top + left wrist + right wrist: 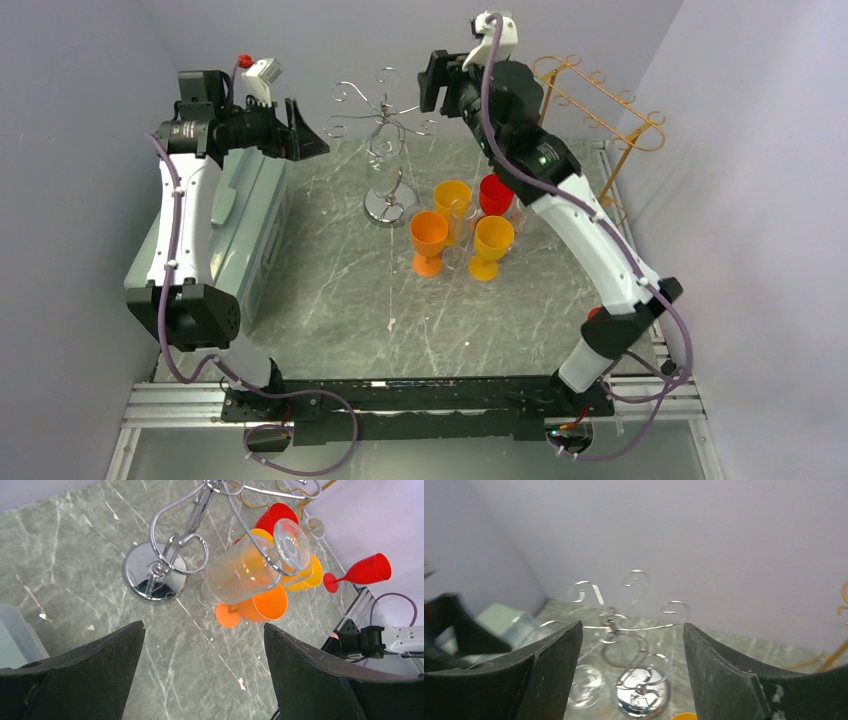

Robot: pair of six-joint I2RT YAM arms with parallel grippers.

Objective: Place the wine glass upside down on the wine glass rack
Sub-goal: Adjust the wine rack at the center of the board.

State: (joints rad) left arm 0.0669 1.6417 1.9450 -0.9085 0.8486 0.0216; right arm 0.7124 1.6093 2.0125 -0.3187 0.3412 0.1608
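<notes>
Centre back of table [330,300]:
- rack [390,205], chrome, with a round base and curled hooks.
- wine glass [240,572], clear, hanging upside down from a rack hook. Its foot is up in the wire loop and its bowl is below, on the side toward the coloured glasses. No gripper touches it.

Just right of rack base:
- three orange glasses [429,240], upright and clustered.
- red glass [495,193], upright behind them.

Back right corner:
- gold rack [600,100], partly behind the right arm.

Left edge:
- grey box [250,220], under the left arm.

Arms:
- left gripper [308,135], raised left of the rack. Its fingers [90,670] are spread wide with nothing between them.
- right gripper [432,85], raised right of the rack top and facing it. Its fingers [549,665] are spread and hold nothing.
</notes>
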